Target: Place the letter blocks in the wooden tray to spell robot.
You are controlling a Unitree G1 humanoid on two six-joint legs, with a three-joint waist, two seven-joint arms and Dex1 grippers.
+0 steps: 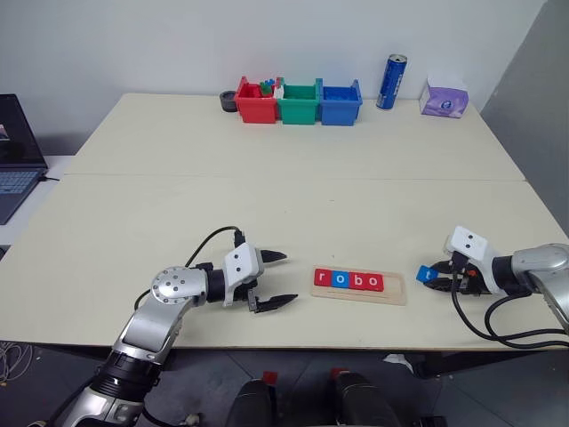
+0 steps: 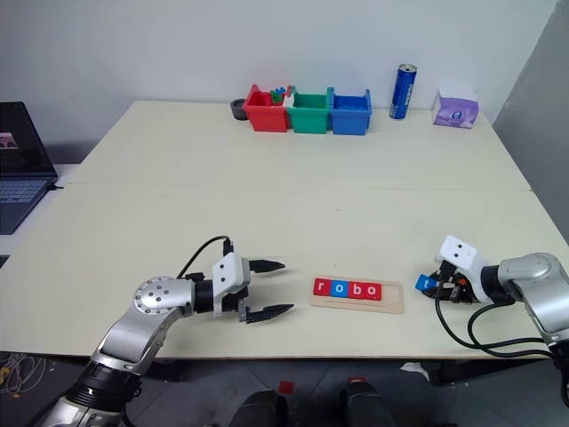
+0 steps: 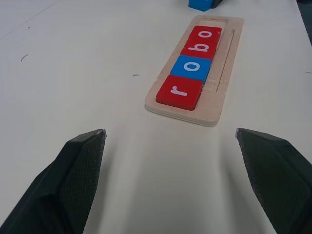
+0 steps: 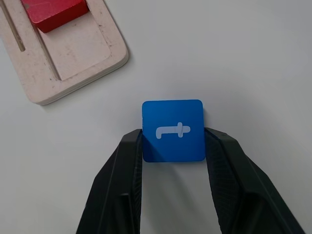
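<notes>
From the head, the wooden tray (image 1: 360, 286) on the bench (image 1: 267, 178) reads "robo". Left wrist: left hand (image 3: 170, 141) gapes, empty. Right wrist: right hand (image 4: 173, 139) pinches the blue t block (image 4: 173, 130) just beside the tray.

We note the laptop (image 1: 18, 151) at the far left cut off by the picture's edge, only part of its screen and keyboard showing. The contents of the red bin (image 1: 255, 100) at the far side of the table are too small to identify. In the right wrist view the wooden tray (image 4: 73, 63) runs off the edge, and its last red block (image 4: 56, 12) is cropped, letter unseen.
</notes>
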